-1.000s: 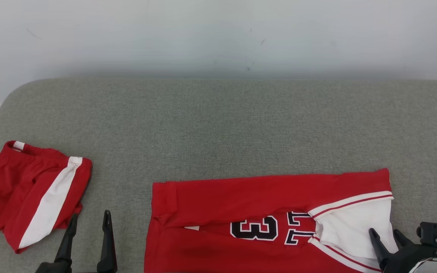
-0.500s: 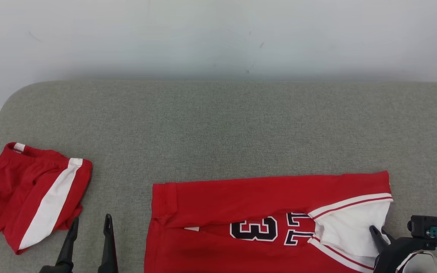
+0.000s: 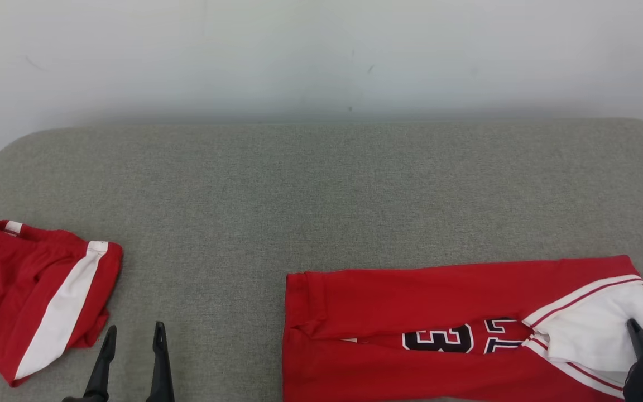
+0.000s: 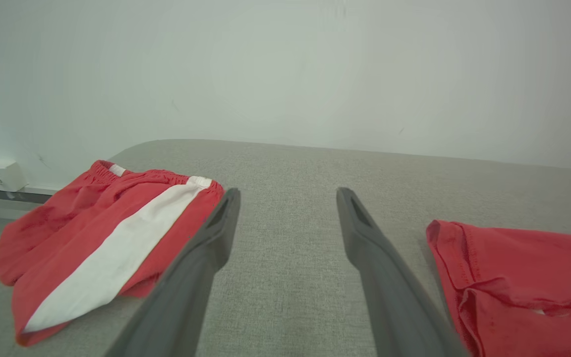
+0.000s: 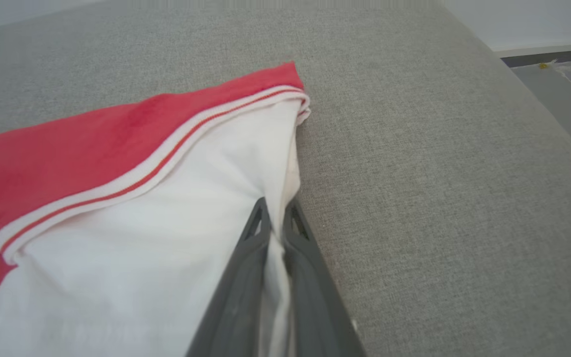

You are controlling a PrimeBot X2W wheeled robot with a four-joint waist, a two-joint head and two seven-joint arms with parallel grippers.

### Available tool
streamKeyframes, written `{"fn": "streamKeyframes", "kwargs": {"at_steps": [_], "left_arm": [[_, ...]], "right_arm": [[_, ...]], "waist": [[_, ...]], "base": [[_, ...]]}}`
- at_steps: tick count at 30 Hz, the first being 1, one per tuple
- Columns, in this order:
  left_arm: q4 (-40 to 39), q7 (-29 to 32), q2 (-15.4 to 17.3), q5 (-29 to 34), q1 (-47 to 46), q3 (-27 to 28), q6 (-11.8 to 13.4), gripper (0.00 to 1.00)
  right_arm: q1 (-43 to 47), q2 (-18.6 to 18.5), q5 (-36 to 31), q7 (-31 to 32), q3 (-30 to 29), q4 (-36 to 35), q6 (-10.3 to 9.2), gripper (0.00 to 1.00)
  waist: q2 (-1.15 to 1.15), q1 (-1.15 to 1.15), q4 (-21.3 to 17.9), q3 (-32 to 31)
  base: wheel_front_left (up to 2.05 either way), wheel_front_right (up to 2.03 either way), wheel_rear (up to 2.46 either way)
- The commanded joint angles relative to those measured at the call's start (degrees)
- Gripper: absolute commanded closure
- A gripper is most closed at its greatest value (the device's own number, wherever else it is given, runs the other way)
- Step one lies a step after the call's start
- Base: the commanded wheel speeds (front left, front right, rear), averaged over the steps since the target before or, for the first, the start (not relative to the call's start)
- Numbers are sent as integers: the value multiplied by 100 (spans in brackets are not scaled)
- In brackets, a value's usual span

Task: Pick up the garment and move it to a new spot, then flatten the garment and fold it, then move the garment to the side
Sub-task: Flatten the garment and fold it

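Nearest to the robot, the right pincer (image 5: pixel 275 210) is pressed together on the edge of a white panel (image 5: pixel 166 223) with a red-striped border, and a thin fold of this cloth stands between its two dark fingers. The hold is at the very edge, I think because from there the cloth can be drawn sideways without disturbing the folds. The panel belongs to a red jersey (image 3: pixel 411 296) of smooth sports cloth with black numerals edged in white. It lies on the near right part of the grey fabric-covered worktop (image 3: pixel 321 184), folded into a long band with its far part laid over the near part. The fold looks finished, so the step in hand is probably the move to the side. The left pincer (image 4: pixel 285 196) hovers with its fingers wide apart and nothing between them, above bare worktop between the jersey and a pair of red shorts (image 3: pixel 37 296) with a broad white stripe, loosely folded at the near left. This pincer seems to wait, as a one-sided pull does not need it. Farther back the grey surface runs up to a pale wall (image 3: pixel 321 56).
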Motion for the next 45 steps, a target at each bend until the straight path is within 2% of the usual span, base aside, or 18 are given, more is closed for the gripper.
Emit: {"fn": "streamKeyframes", "kwargs": {"at_steps": [1, 7, 15, 21, 25, 33, 45], "left_arm": [[2, -17, -6, 4, 41, -23, 27, 0], [-32, -17, -6, -48, 97, -36, 82, 0], [-101, -17, -5, -59, 115, -45, 117, 0], [-74, -17, -6, -52, 35, -103, 101, 0], [-56, -17, -5, -68, -36, -130, 98, 0], [0, -17, -5, -75, -100, -149, 40, 0], [81, -17, -5, -130, -257, -306, 52, 0]], "right_arm": [[-3, -53, 77, -38, -19, -49, -17, 100], [243, 84, 178, -109, 47, -850, -16, 100], [741, 447, 142, 190, -22, -2662, -15, 100], [1032, 973, -184, 690, 28, -3848, -15, 100], [1129, 1368, -357, 935, 38, -4325, -15, 100], [1172, 2046, -547, 1264, 531, -4553, -15, 100], [822, 2617, -659, 1169, 1138, -3790, -15, 100]], "waist": [[0, -1, -31, 7], [0, -1, -171, -18], [0, -1, -289, 9], [0, -1, -216, 43], [0, -1, -88, 56], [0, -1, 157, 75], [0, -1, 386, 191]], "base": [[0, 0, 0], [0, 0, 0], [0, 0, 0], [0, 0, 0], [0, 0, 0], [0, 0, 0], [0, 0, 0]]}}
